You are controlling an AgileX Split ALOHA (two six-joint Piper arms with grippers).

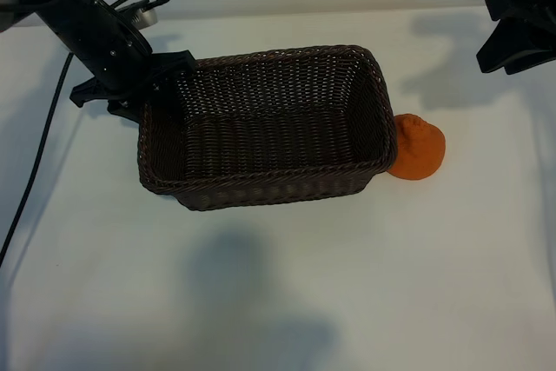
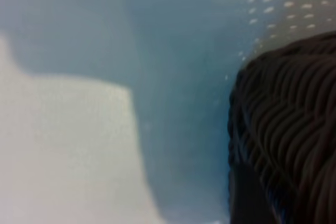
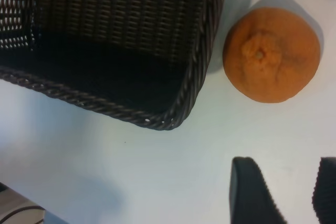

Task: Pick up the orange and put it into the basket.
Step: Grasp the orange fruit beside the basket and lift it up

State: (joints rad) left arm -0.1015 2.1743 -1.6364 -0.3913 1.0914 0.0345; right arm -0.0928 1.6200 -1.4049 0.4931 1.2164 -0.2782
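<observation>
The orange (image 1: 419, 148) lies on the table (image 1: 278, 284) beside the basket (image 1: 261, 182) end nearest the right end effector (image 3: 283, 192), whose fingers are spread and empty; left end effector (image 1: 130, 93) state indeterminate.

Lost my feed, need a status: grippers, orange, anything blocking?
Left gripper at basket's end wall. Right gripper open, empty, above table, short of orange. Orange outside, just off basket's other end. Path clear.

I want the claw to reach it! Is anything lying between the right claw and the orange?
No. Only bare white table lies between the right gripper and the orange, seen in the right wrist view.
</observation>
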